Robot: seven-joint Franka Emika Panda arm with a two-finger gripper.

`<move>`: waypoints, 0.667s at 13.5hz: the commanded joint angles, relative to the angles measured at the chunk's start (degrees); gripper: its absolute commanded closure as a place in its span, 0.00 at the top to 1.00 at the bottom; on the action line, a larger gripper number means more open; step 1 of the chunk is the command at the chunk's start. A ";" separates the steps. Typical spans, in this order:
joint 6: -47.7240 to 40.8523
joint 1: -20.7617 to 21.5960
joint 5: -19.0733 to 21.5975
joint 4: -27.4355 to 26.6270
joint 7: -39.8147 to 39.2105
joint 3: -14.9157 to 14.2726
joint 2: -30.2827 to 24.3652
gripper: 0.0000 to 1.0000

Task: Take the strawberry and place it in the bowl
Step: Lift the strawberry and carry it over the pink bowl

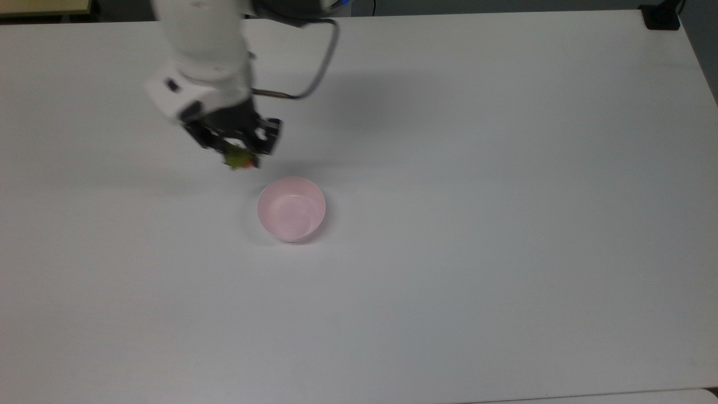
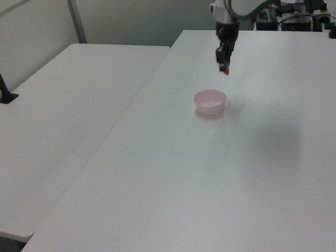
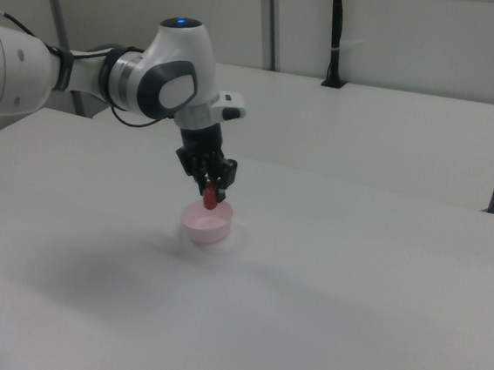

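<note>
My gripper is shut on the strawberry, whose green leaves and a bit of red show below the black fingers. It hangs in the air above the table, just up and left of the bowl in the top view. In the right view the red strawberry hangs from the gripper right above the pale pink bowl. In the left view the gripper holds the strawberry a little beyond the bowl. The bowl has nothing in it.
The bowl stands near the middle of a wide white table. A second white table adjoins it on the left view's left. A black post stands on the far table in the right view.
</note>
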 commanded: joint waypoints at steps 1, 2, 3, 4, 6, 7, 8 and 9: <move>-0.92 3.63 0.89 3.85 4.66 -0.38 6.65 0.43; 2.39 4.34 0.98 3.86 6.85 -0.03 8.06 0.44; 4.52 4.43 0.89 3.77 8.26 0.32 8.60 0.52; 5.32 4.35 0.80 3.77 8.97 0.58 8.95 0.81; 5.33 4.26 0.45 3.86 8.89 0.59 8.69 1.00; 5.07 4.43 0.02 3.86 8.89 0.50 8.17 1.00; 4.63 4.43 -0.16 3.86 8.98 0.50 7.20 1.00; 2.28 4.26 -0.86 3.42 8.98 0.59 4.06 1.00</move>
